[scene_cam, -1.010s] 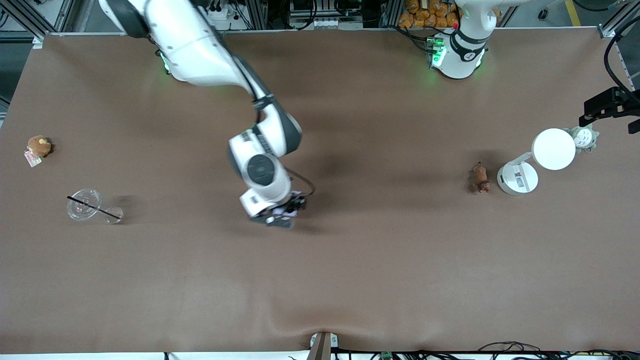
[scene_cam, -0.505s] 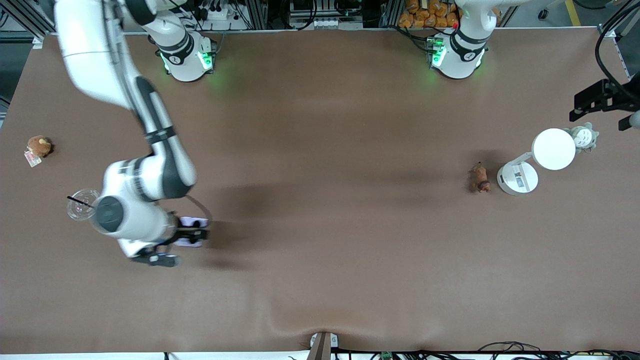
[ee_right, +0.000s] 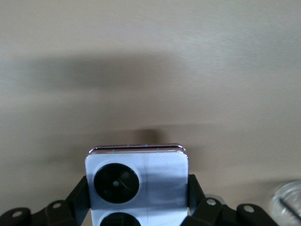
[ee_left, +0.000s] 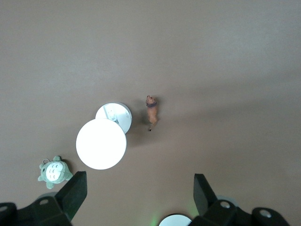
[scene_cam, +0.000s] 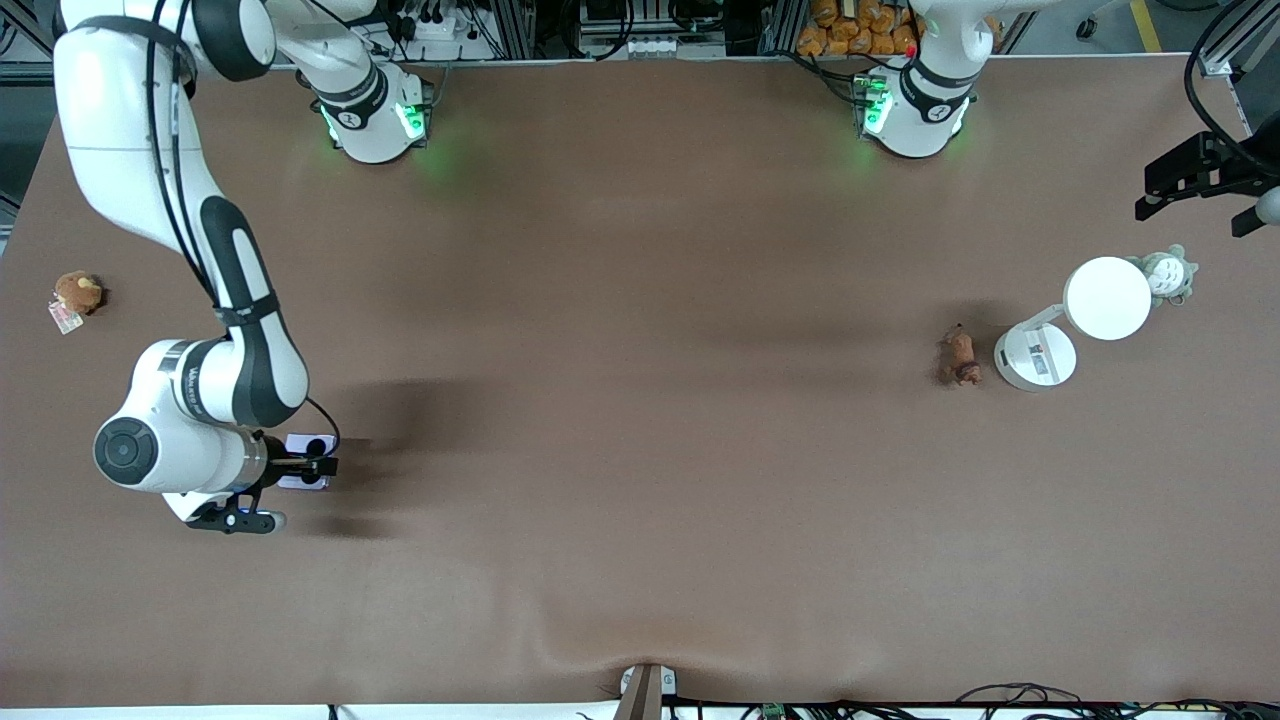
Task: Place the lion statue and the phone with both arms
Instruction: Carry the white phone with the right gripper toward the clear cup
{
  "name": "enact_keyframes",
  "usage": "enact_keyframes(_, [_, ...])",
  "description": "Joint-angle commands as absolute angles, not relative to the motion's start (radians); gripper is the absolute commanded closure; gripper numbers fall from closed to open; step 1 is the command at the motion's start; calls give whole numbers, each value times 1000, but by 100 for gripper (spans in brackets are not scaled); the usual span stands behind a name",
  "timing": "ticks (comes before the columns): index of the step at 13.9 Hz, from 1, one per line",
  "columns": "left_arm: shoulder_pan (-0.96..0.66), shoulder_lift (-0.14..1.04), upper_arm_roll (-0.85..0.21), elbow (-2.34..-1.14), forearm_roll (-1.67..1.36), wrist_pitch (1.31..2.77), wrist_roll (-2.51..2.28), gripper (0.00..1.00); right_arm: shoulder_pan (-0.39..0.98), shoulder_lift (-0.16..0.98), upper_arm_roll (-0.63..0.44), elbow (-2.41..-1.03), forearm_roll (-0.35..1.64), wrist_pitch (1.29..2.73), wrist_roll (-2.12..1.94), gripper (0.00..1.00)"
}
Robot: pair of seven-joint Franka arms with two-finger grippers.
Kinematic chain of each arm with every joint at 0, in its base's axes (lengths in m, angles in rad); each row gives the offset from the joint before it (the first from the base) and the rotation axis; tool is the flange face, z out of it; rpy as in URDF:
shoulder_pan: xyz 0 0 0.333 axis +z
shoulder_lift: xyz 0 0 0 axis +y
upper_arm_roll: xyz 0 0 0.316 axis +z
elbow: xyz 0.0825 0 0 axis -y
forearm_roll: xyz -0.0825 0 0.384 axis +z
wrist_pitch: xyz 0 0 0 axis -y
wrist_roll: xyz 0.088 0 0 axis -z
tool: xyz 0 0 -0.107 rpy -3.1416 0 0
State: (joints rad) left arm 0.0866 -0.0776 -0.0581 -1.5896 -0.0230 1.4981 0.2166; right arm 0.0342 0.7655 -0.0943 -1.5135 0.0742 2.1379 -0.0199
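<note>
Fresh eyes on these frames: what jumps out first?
The right arm, stretched out to its own end of the table, with its hand shut on the lavender phone above the brown tabletop. Next, toward the left arm's end, the white round-headed lamp with the tiny lion statue lying beside its base. The left hand waits open, high over that group.

Robotics lab: aluminium framing (scene_cam: 40, 30), bundled cables (scene_cam: 1010, 693), brown-covered table (scene_cam: 640, 560).

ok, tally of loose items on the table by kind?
Plush toys: 2, brown and grey-green
Figurines: 1, lion statue
Phones: 1, phone in the right gripper
Lamps: 1, white lamp
Clear cups: 1
Total: 6
</note>
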Motion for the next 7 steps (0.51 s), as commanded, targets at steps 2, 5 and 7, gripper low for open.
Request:
enact_keyframes(2, [97,-101,-63,-1618,-31,1519,235,0,-18,790,-78,-1509,57,2154,-64,100])
enact_keyframes(5, [95,-101,-60,-1618,-29,1519,235,0,-44,792,-78,-1531,55,2183,-66,100])
enact_keyframes(7, [83,-104,-58,-1618,-25,1519,235,0,-51,792,-80,-1551,57,2209,-69,100])
